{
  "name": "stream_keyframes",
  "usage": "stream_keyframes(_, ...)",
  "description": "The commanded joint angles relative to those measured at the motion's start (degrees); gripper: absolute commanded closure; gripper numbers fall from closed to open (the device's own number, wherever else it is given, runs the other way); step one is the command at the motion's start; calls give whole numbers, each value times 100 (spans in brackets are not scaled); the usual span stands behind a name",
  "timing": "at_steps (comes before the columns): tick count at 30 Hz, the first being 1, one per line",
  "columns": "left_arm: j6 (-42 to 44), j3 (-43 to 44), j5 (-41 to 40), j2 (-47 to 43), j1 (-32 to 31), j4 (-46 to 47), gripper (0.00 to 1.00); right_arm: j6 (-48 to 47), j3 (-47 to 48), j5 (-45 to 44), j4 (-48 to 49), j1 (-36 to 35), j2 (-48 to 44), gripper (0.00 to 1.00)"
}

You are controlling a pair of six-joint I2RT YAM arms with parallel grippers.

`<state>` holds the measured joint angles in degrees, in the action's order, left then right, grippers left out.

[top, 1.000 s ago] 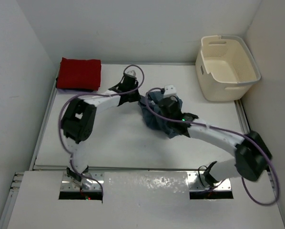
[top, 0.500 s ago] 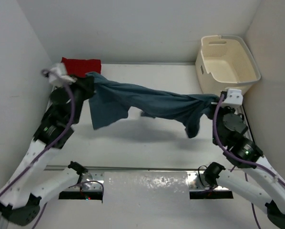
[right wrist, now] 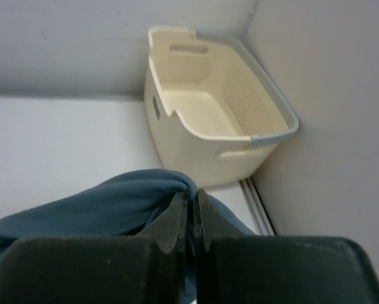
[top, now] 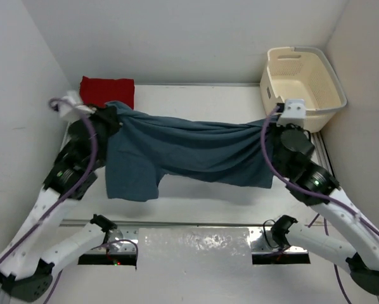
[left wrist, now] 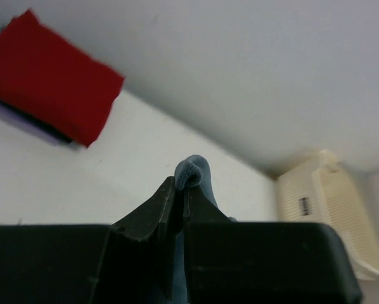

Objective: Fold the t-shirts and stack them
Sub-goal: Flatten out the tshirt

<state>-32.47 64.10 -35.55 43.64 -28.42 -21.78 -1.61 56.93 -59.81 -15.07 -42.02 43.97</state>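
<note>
— What is seen to be changed?
— The teal t-shirt (top: 196, 155), bunched at mid-table a second ago, is now stretched in the air between the arms. It is held above the table (top: 189, 190). An edge is clenched by the left gripper (top: 113, 116), and the other end by the right gripper (top: 275, 134).
— What is meant for the task?
— Laying flat for folding is judged next. The red t-shirt (top: 107, 93) is already folded at the far left.
— Is any writing found?
— None can be read.
</note>
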Motion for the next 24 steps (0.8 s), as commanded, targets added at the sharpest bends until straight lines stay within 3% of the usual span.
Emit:
stream_keyframes(1, -207, -204, -671, 855, 12, -46, 100, -61, -6, -104, 42, 489, 689, 100)
stream_keyframes(2, -216, -283, -768, 1292, 65, -2, 100, 480, -41, 325, -91, 798, 849, 100)
stream_keyframes(3, -216, -292, -682, 1523, 352, 16, 100, 782, -189, 1513, -206, 1610, 1172, 100)
stream_keyframes(4, -233, -310, -516, 1786, 555, 51, 100, 967, -347, 2134, -68, 2036, 1358, 100)
stream_keyframes(5, -190, -327, -218, 2302, 810, 164, 100, 1091, -488, 2610, 151, 2336, 1578, 100)
stream_keyframes(6, -42, -354, 594, 2577, 1282, 574, 100, 1075, -664, 2902, 536, 2713, 1832, 100)
stream_keyframes(8, 143, -249, 1423, 3566, 1541, 1111, 100, 874, -587, 3421, 776, 2962, 2777, 82)
stream_keyframes(10, 468, 397, 1760, 4307, 1594, 1132, 52, 881, -9, 4253, 778, 3322, 3545, 78)
stream_keyframes(12, 680, 1049, 2192, 5301, 1594, 704, 7, 881, 910, 4705, 612, 3541, 4705, 44)
stream_keyframes(13, 707, 1618, 2228, 5557, 1594, 527, 0, 890, 1256, 4707, 176, 3552, 5031, 37)
stream_keyframes(14, 707, 1824, 2132, 5872, 1594, 256, 0, 838, 1555, 4611, -107, 3552, 5304, 25)
stream_keyframes(16, 733, 2106, 2052, 5963, 1594, 96, 0, 933, 1752, 4584, -278, 3552, 5500, 15)
stream_keyframes(17, 716, 2090, 2000, 5859, 1594, 8, 0, 951, 1604, 4601, -155, 3552, 5396, 1)
stream_keyframes(21, 181, 1318, 1771, 5016, 1594, -124, 0, 1302, 315, 4733, -13, 3543, 4125, 1)
stream_keyframes(24, -408, -163, 1814, 4015, 1586, -195, 0, 1881, -756, 4751, -136, 3517, 3158, 1)
